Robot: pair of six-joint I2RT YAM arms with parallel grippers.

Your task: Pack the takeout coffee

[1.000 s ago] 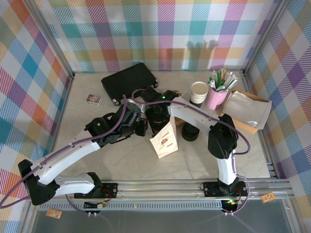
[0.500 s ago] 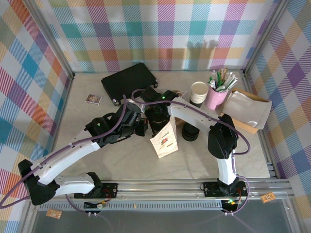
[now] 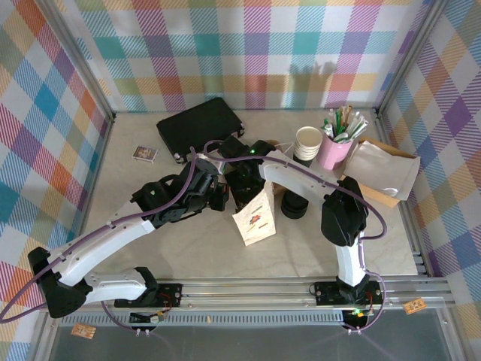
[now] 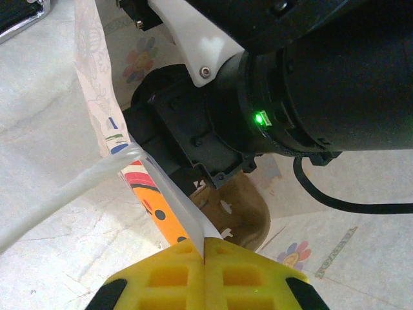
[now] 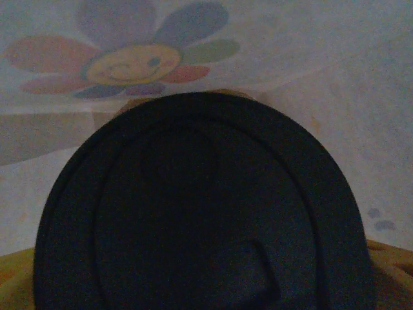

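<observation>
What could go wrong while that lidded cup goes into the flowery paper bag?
The left tool pinches a thin edge of the flower-printed paper bag; if it slips, the mouth may close. The black-lidded takeout cup sits between the bag's walls, so it might snag or tip. The left arm and right arm crowd together and could bump.

Walls (image 3: 75,75): we are logging pastel plaid in pink, blue, yellow, green and purple. The table (image 3: 150,248) is reading pale beige with faint marbling. At the far side we are noting a black case (image 3: 199,124). To the right we are seeing a white cup stack (image 3: 307,141), a pink cup (image 3: 335,154) and a brown box of whitish bags (image 3: 383,171). The paper bag (image 3: 254,216) is showing white with orange, red and blue print. Its printed flower (image 5: 132,61) is showing a yellow face and multicoloured petals. The takeout coffee (image 5: 206,213) is showing a black lid. The left gripper (image 4: 205,248) is showing yellow pads.
</observation>
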